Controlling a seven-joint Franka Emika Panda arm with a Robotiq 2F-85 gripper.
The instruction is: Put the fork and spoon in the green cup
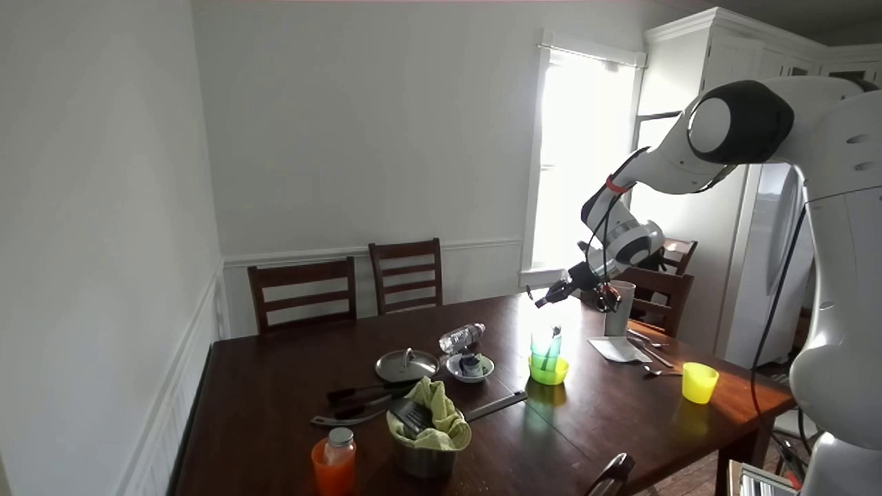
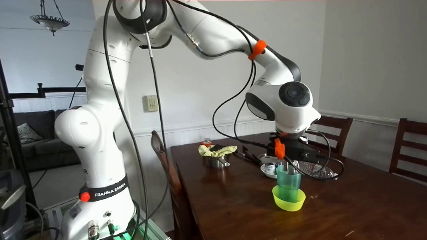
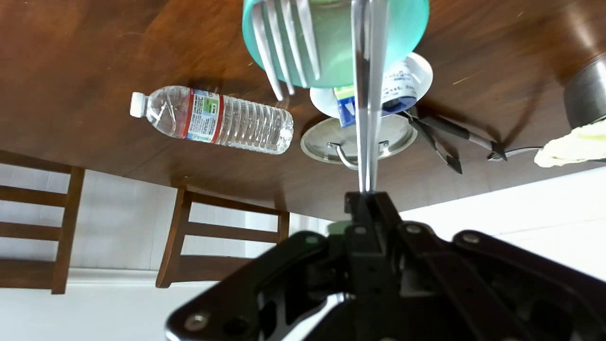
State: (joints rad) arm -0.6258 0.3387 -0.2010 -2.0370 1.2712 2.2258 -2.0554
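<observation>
A Franka Emika Panda arm (image 2: 220,33) leans over a dark wooden table (image 2: 233,206), its claw (image 3: 368,198) pinching the end of a slim metal handle, by best judgement that of the spoon (image 3: 374,94). Gripping so near the end leaves the length free to enter first and keeps the claw clear of the rim of the green tumbler (image 2: 289,181). The fork (image 3: 280,47) is already in that vessel, tines up and projecting past the rim, its handle presumably down inside and propped against the wall. The green tumbler stands in a yellow bowl (image 2: 290,206) on the table, whose broader wall may keep it from sliding, though a top-heavy load could rock it. The spoon's head falls outside the wrist view, and glare from the window (image 1: 592,138) washes out the gap beneath the claw in an exterior view, so whether the lower end has passed the rim cannot be told. A spoon-like utensil (image 1: 650,371) lies just beside a yellow cup (image 1: 700,383), one reason to name the held piece with caution. A capped water bottle (image 3: 218,121) rests on its side near a white bowl (image 1: 466,378) of packaged goods (image 3: 400,92), and a saucepan (image 1: 424,461) lined with green cloth (image 1: 437,406) sits farther off. The step in hand looks to be the last placement: easing the handle down until the green tumbler carries its weight, then releasing without snagging the fork's tines.
</observation>
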